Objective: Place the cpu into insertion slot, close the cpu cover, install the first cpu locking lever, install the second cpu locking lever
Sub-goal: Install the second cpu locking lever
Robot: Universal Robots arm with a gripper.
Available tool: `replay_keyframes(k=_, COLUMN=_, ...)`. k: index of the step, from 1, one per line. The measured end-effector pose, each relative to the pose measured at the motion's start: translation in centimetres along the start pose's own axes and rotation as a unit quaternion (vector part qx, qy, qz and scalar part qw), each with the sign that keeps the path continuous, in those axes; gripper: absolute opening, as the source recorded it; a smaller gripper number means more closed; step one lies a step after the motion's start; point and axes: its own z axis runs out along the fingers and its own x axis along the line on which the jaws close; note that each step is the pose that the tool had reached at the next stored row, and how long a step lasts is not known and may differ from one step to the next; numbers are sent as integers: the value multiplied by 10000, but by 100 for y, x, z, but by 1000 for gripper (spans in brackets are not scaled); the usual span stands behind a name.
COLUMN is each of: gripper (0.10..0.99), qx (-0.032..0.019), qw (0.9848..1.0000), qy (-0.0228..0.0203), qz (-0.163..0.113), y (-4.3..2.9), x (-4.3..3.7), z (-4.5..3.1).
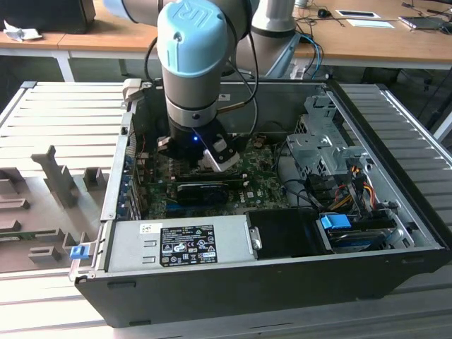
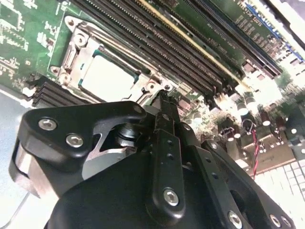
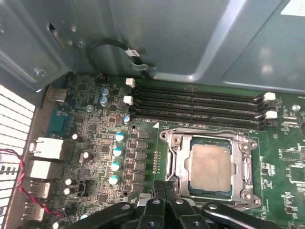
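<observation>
Open PC case (image 1: pixel 395 233) on slatted bench, arm w/ blue-capped wrist (image 1: pixel 192 42) reaching down into it, over the motherboard (image 1: pixel 265 183), toward the exterior view's left half of the case. Black long card (image 1: pixel 205 189) just near side of the gripper (image 1: pixel 212 159) in exterior view; power supply box (image 1: pixel 176 244) along the near wall, drive cage (image 1: pixel 321 141) on the exterior view's right.

In both wrist views: cpu (image 3: pixel 210 168) seated flat in the socket, silver-grey top up (image 2: pixel 107 76). Cpu cover (image 3: pixel 178 162) down around it, frame window showing the chip; metal frame edge also seen in second wrist view (image 2: pixel 76 52). Levers hard to make out, state unclear.

Gripper (image 3: pixel 166 191) fingers together, tips touching, nothing seen between them; closed, empty as far as visible. Same in second wrist view: fingers (image 2: pixel 164 109) pressed to one point, tip just beside the socket frame's corner. Contact w/ frame or lever: cannot tell.

RAM slots (image 3: pixel 200 102) run just beyond the socket, empty-looking black rails. Row of blue-topped caps (image 3: pixel 116 152) beside the socket on the I/O port side.
</observation>
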Motion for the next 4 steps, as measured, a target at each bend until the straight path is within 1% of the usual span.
replay_keyframes(k=1, gripper=106, qx=1, qw=10000, qy=0, qz=0, y=4, x=0, z=-12)
replay_keyframes(k=4, gripper=106, qx=4, qw=10000, qy=0, qz=0, y=5, x=-1, z=-14)
